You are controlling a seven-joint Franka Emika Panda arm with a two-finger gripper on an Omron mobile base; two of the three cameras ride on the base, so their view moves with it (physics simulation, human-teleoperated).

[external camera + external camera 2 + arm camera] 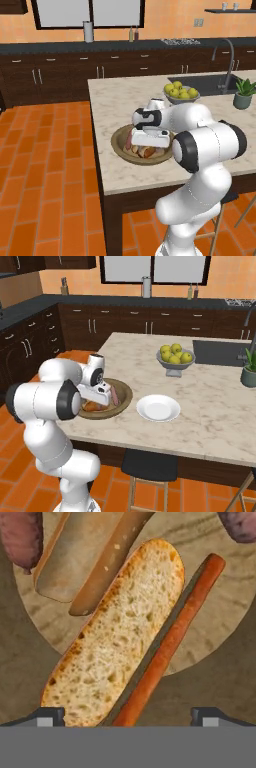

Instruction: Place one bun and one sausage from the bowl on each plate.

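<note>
Kitchen island, marble table (pixel 210 406), dark cabinets behind. Arm is bent low over the bowl (pixel 120 149) near the table's front-left corner. White plate (pixel 158 408) sits just beside the bowl on its right, nothing on it; can't spot the pale blue plate from here. Grey fruit bowl (pixel 174 359) further back, not part of the job.

Claw (pixel 128 716) is spread wide, holding nothing, pointing straight down into the bowl. Hand view: both tips show at the bottom edge, one either side of the cut bun (pixel 117 637) and the thin orange sausage (pixel 170 639), which lie side by side, touching or nearly so. Second bun is up top, darker sausage (pixel 20 534) in the corner.

Judgement: this is the pre-grasp for the first pick. Notes for doing it well:
- Fingers currently straddle both the bun end and the sausage. Closing here likely pinches both or squeezes one out. Shift sideways so only one item is between the tips.
- Both items run diagonal to the finger line. Rotate the wrist so the fingers close across the short width, not along the length.
- Grab near mid-length, otherwise it will droop or swing on lift.
- Descend slowly; watch the thick bowl rim on that side.
- Lift clear of the rim before traversing to the white plate.
</note>
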